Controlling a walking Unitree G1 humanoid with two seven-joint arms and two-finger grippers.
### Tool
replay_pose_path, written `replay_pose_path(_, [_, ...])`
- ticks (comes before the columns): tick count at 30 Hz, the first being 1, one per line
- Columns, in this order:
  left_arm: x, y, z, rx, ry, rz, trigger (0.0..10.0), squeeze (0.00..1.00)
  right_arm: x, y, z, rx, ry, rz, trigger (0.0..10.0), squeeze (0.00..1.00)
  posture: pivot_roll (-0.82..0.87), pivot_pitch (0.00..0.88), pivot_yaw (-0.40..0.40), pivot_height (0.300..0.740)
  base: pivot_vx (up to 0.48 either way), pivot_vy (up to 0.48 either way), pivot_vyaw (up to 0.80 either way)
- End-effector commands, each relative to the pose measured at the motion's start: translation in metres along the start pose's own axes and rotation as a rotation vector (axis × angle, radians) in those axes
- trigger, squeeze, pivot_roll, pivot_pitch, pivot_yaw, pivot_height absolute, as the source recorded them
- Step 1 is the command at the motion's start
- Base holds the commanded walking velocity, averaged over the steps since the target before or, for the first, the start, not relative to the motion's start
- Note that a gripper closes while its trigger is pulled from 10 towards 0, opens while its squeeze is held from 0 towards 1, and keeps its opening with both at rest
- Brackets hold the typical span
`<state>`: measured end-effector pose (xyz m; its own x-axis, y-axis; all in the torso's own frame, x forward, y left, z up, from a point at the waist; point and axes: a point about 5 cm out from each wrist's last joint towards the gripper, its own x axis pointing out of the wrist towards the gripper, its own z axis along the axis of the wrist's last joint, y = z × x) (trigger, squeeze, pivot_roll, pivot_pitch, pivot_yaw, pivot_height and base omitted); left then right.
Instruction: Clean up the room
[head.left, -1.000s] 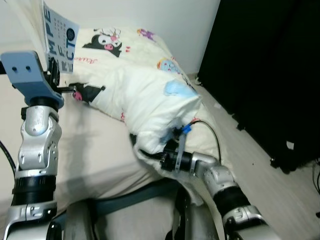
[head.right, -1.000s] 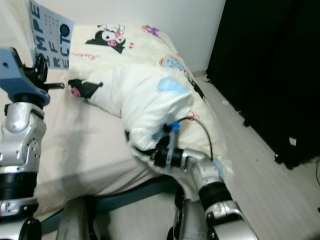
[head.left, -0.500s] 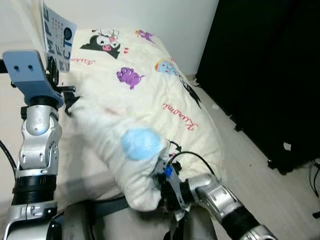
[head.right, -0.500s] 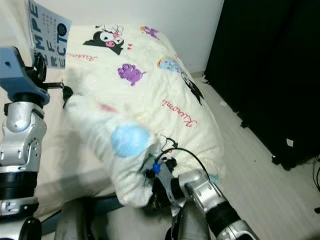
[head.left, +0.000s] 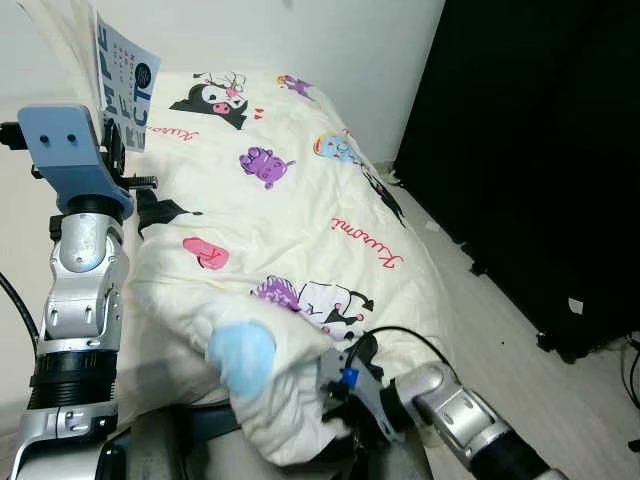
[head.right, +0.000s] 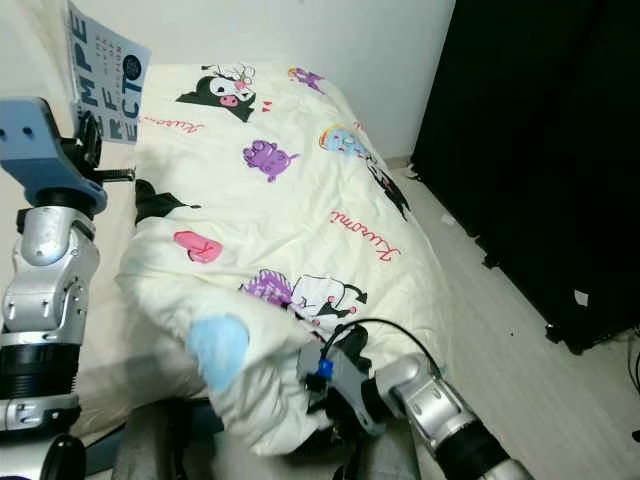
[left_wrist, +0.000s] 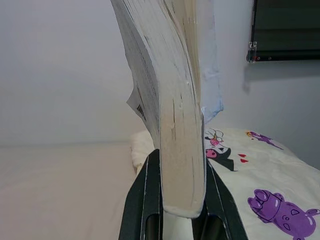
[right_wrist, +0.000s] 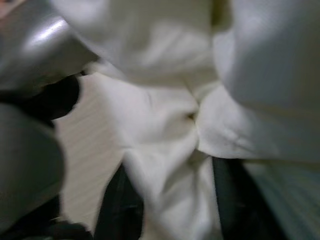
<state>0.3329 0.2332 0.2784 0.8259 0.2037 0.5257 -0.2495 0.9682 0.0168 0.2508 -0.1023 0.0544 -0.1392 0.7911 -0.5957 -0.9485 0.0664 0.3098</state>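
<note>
Pulled flatter now — one quilt (head.left: 300, 200), one book (left_wrist: 172, 115), two tools.

A cream cartoon-print duvet (head.left: 300, 230) lies spread over the bed, near corner bunched.

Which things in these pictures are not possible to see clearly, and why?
- Right tool: right wrist view is blurred, the blanket bunches between its fingers.
- Book in the left tool: top cut off by the picture's edge.
- Bed under the blanket: hidden in the eye views.

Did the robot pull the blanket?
Yes. The right gripper dragged the blanket toward the bed's foot, away from the wall, spreading it flat.
</note>
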Motion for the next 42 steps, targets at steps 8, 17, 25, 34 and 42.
replay_pose_path(8, [0.003, -0.006, 0.004, -0.010, -0.020, -0.009, 10.0, 0.00, -0.008, 0.024, -0.011, 0.015, 0.049, 0.157, 10.0, 1.00, 0.04, 0.090, -0.086, 0.520, 0.000, 0.000, 0.00])
replay_pose_path(17, [-0.001, -0.007, -0.012, -0.023, 0.061, -0.007, 10.0, 0.00, -0.039, 0.042, 0.002, 0.022, -0.106, 0.187, 10.0, 1.00, 0.04, 0.073, -0.080, 0.520, 0.000, 0.000, 0.00])
replay_pose_path(25, [-0.002, -0.011, -0.019, -0.014, 0.094, -0.021, 10.0, 0.00, -0.050, 0.061, -0.002, 0.016, -0.096, 0.217, 10.0, 1.00, 0.05, 0.053, -0.086, 0.520, 0.000, 0.000, 0.00])
replay_pose_path(34, [-0.001, -0.002, -0.025, 0.013, 0.129, 0.014, 10.0, 0.00, -0.104, 0.067, 0.037, 0.053, -0.554, 0.079, 10.0, 1.00, 0.03, 0.062, -0.077, 0.520, 0.000, 0.000, 0.00])
replay_pose_path(42, [-0.005, -0.005, -0.040, -0.052, 0.195, 0.039, 10.0, 0.00, -0.147, 0.030, 0.046, 0.138, -0.982, -0.295, 10.0, 0.00, 0.02, 0.064, -0.066, 0.520, 0.000, 0.000, 0.00])
